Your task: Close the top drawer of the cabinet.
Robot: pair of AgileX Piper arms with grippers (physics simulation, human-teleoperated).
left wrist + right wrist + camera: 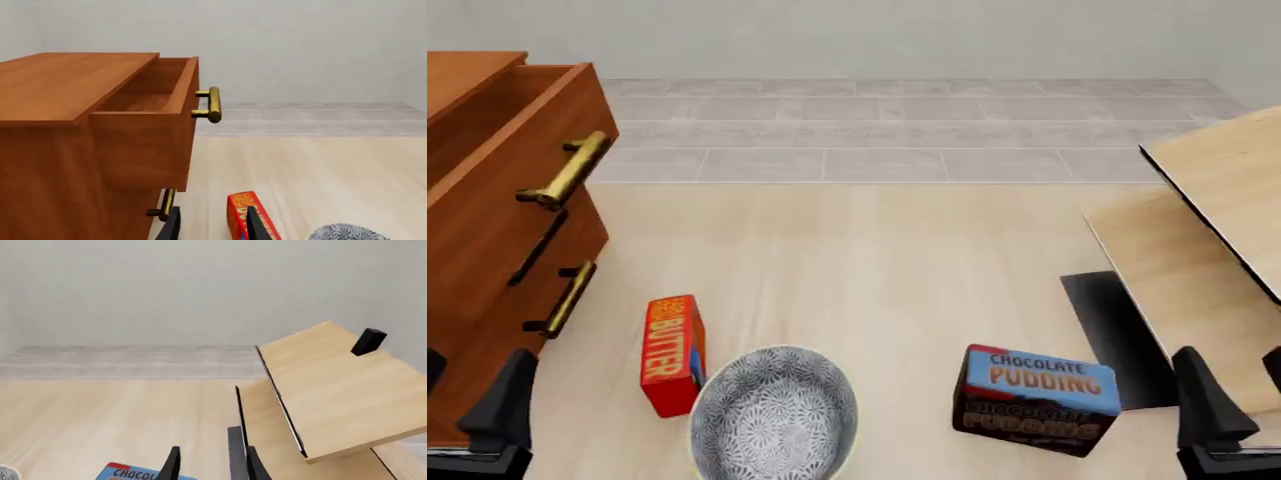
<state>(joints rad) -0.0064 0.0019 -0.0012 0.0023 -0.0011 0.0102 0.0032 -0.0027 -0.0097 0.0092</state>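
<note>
The reddish-brown cabinet (478, 345) stands at the table's left edge. Its top drawer (510, 185) is pulled out, with the brass bar handle (567, 170) facing right. In the left wrist view the top drawer (141, 145) juts out of the cabinet (60, 82) with its inside showing, and its handle (211, 104) is up ahead of the fingers. My left gripper (467, 395) hangs open and empty near the cabinet's lower front corner, well below the top drawer. Open and empty too, my right gripper (1238, 395) is at the front right.
A red butter box (673, 352), a patterned grey bowl (774, 415) and a chocolate pudding box (1038, 400) lie along the table's front. Pale wooden panels (1208, 225) stand at the right, with a black knob (368, 341). A smaller handle (567, 298) sits on a lower drawer.
</note>
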